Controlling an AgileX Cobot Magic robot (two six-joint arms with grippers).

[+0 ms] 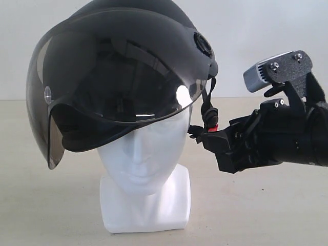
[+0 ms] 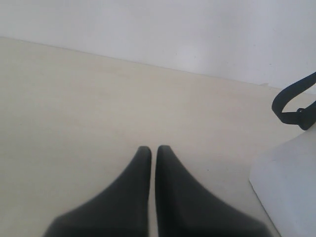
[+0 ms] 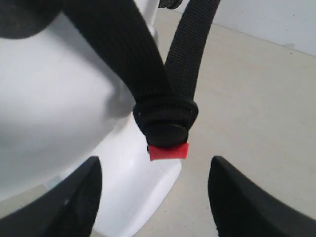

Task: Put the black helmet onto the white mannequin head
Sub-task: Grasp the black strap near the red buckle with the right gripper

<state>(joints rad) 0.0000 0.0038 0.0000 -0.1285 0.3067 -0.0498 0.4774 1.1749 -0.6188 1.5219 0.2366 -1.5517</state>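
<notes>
The black helmet [image 1: 128,56] sits on top of the white mannequin head [image 1: 146,159] in the middle of the counter [image 1: 266,205], riding high and cocked (nose and mouth show beneath the rim). Its tinted visor [image 1: 113,87] faces the camera and dips toward 8 o'clock in the exterior view, so the shell's long axis appears to run from 8 to 2 o'clock. The chin strap [image 3: 185,54] with its red buckle clip [image 3: 169,152] hangs at the helmet's 4 o'clock side. The right gripper [image 3: 155,170], the nearer arm, stands there with jaws released and spread, and the clip dangles between them untouched. The helmet lies at 10 o'clock from it. The left gripper [image 2: 153,150] is over the counter beside the head's base, jaws clenched on nothing.
</notes>
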